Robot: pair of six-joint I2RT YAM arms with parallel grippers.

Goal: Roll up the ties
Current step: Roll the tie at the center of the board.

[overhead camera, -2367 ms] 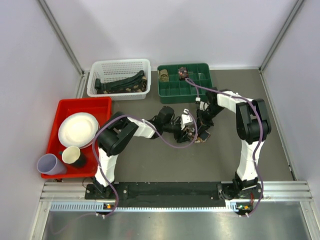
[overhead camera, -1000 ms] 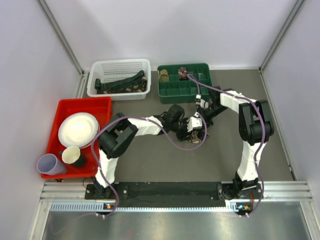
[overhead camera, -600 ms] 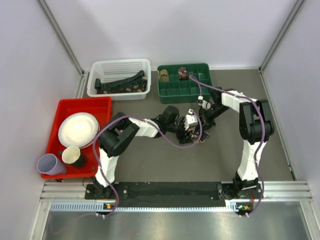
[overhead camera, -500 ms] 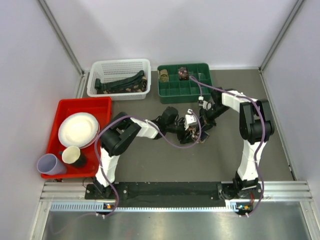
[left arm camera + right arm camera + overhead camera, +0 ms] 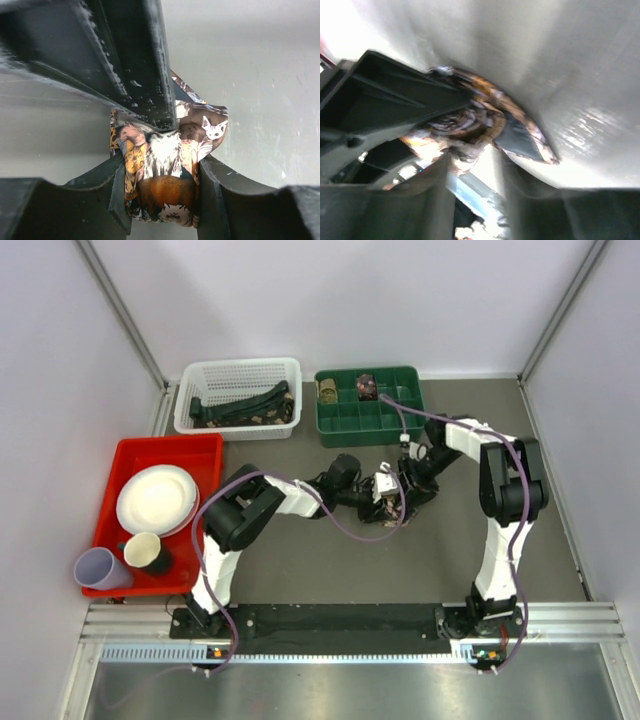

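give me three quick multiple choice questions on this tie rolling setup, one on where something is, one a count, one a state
1. Where does the round white plate sit? A in a blue bucket; B in the red plastic tray; C in a cardboard box.
2. How many rolled ties lie in the green compartment tray? A none; B five; C two.
3. How is the cat-print fabric tie at the left end effector? A coiled between its fingers; B stretched out flat; C draped over a chair.
Answers: 1 B, the plate rests inside the red rim. 2 C, two back compartments each hold one coil. 3 A, the left wrist view shows the roll touching both fingers.
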